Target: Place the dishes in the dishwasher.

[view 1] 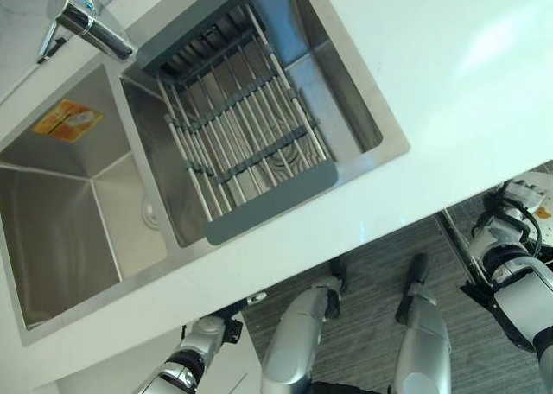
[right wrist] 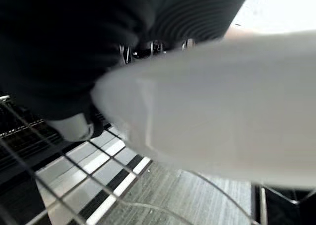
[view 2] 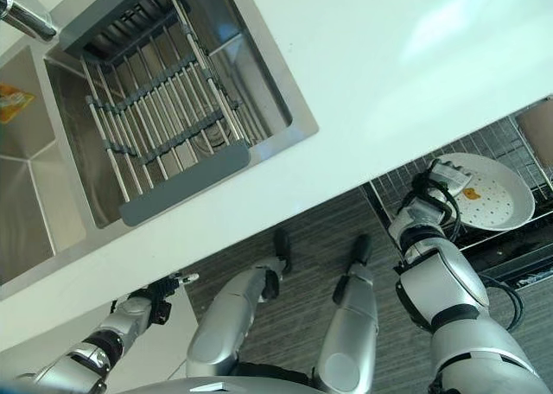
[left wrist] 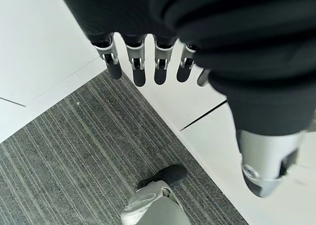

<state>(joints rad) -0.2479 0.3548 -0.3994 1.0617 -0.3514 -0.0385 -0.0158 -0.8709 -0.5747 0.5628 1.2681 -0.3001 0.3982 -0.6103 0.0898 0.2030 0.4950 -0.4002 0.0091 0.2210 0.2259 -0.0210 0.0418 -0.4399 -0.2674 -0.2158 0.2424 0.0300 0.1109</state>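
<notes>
White plate (view 2: pixel 486 191) face-up in right hand (view 2: pixel 429 189) over dishwasher rack (view 2: pixel 510 148).

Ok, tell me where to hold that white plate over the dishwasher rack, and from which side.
Hold the white plate by its rim, on the edge facing the robot, coming from the counter side. It is shallow and wide, so only the raised edge offers purchase. The right hand is already there, curled over that near edge above the dishwasher rack. The left hand hangs open and idle.

A grey drying rack (view 1: pixel 246 143) spans the steel sink (view 1: pixel 78 230).
</notes>
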